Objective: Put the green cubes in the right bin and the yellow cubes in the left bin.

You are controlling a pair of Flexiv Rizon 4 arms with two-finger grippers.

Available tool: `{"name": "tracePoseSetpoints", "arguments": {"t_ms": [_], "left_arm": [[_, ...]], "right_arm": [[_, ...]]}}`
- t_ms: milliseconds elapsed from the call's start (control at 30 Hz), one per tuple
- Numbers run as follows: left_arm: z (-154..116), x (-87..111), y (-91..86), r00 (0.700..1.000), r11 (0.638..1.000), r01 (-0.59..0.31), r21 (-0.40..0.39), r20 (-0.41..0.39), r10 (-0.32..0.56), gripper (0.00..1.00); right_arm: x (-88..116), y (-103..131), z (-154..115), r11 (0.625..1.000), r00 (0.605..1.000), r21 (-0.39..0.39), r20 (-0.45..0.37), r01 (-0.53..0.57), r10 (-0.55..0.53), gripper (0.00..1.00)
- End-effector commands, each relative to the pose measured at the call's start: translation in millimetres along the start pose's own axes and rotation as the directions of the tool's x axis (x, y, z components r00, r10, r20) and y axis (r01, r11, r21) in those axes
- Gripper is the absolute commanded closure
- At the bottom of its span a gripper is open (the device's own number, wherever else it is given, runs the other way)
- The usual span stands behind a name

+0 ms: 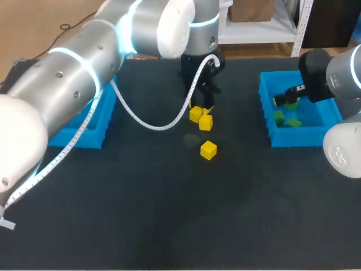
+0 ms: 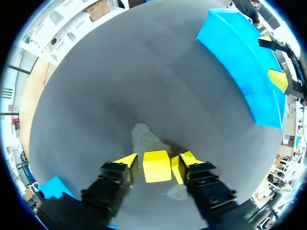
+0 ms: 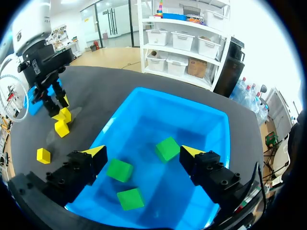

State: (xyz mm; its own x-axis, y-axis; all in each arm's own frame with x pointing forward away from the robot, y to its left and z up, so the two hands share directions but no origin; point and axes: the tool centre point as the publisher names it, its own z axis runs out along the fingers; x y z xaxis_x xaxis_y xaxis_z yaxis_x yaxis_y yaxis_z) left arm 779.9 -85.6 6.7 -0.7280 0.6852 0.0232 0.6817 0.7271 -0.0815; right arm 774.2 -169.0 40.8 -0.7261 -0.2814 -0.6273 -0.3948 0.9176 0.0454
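My left gripper (image 1: 202, 106) stands at the table's middle, its fingers open on both sides of a yellow cube (image 2: 157, 166) that rests on the dark mat. Next to it lies a second yellow cube (image 1: 206, 122), and a third (image 1: 208, 149) sits a little nearer the front. My right gripper (image 3: 144, 154) hangs open and empty over the right bin (image 1: 316, 135). Three green cubes (image 3: 167, 148) (image 3: 119, 170) (image 3: 130, 198) lie on that bin's floor. The left bin (image 1: 90, 132) is mostly hidden under my left arm.
My left arm's white cable (image 1: 152, 125) loops down over the mat left of the yellow cubes. Bare mat stretches across the front half of the table and between the cubes and the right bin (image 2: 240, 62).
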Motion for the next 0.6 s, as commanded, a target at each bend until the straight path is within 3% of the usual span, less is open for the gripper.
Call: {"name": "tracePoseSetpoints", "arguments": {"t_ms": [33, 600], "left_arm": [[6.8, -5.5, 2.5, 0.999, 1.000, -0.002, 0.000, -0.049, 0.002, 0.00], [10.9, 1.3, 7.3, 0.997, 1.000, 0.012, 0.001, -0.074, -0.012, 0.00]], "right_arm": [[-0.1, 0.0, -0.9, 1.000, 1.000, -0.001, -0.001, 0.000, 0.000, 0.00], [-0.1, 0.0, -0.9, 1.000, 1.000, -0.001, -0.001, 0.000, 0.000, 0.00]]}}
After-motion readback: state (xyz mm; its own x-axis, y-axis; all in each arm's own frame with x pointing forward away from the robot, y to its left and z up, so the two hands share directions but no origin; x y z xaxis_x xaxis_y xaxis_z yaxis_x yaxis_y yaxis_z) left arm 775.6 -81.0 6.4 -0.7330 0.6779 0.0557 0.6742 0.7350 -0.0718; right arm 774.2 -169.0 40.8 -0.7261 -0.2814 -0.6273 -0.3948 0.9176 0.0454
